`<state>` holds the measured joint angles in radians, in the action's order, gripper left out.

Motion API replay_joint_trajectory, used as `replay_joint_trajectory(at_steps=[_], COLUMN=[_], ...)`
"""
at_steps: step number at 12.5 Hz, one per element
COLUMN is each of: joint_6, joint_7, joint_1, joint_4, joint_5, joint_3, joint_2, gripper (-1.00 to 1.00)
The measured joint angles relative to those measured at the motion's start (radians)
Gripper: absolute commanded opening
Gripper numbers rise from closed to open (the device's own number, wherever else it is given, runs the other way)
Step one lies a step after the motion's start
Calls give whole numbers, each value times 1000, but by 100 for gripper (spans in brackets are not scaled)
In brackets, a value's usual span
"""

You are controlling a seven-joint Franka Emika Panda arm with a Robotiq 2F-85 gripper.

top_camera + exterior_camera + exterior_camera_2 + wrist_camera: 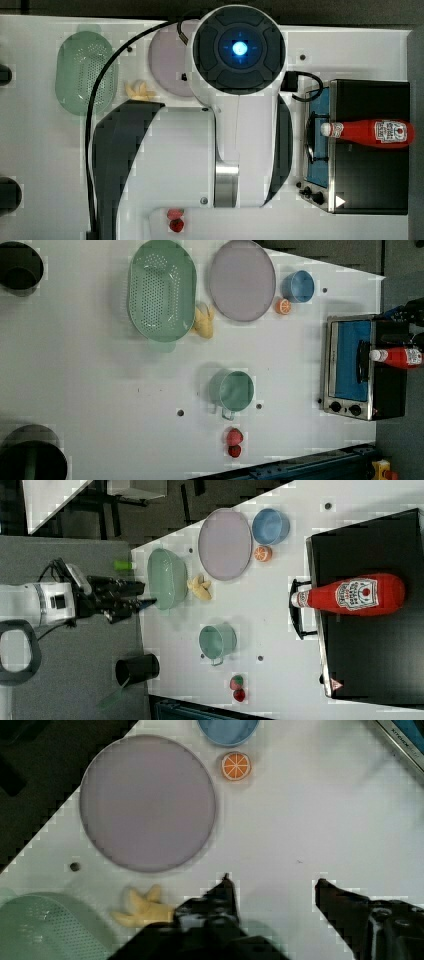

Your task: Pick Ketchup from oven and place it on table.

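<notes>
Fingers spread and empty above the worktop; ketchup lies on the oven's roof.

The gripper [272, 885] hangs with its fingers [222, 892] wide apart, holding nothing, over the white worktop [320, 815] near the plate [147, 802]. Beside the plate sit an orange slice [235, 766], a blue bowl [229, 730], a banana toy [140, 907] and a green colander [161, 290]. Well apart from the plate, the ketchup [352, 595] lies on its side atop the oven [370, 650], cap over the door handle.

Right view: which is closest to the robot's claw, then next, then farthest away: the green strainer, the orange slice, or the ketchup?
From the gripper:
1. Green strainer, right beside the fingertips.
2. Orange slice, farther toward the right view's right, by the blue bowl.
3. Ketchup, lying on the oven top, farthest.
</notes>
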<state>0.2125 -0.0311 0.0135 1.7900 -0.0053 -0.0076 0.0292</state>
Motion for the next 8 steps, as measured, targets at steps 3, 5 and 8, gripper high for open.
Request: replay_joint_trajectory(at_steps=[3,5,8], joint_6=[-187,-187,-173], joint_7=[0,0,0], joint_1=[-19,-37,-46], joint_4=[209,195,113], joint_5=[-31,-33,-26], joint_3=[-19,-32,-56], joint_2=[264,386,437], gripper=[99,100,100])
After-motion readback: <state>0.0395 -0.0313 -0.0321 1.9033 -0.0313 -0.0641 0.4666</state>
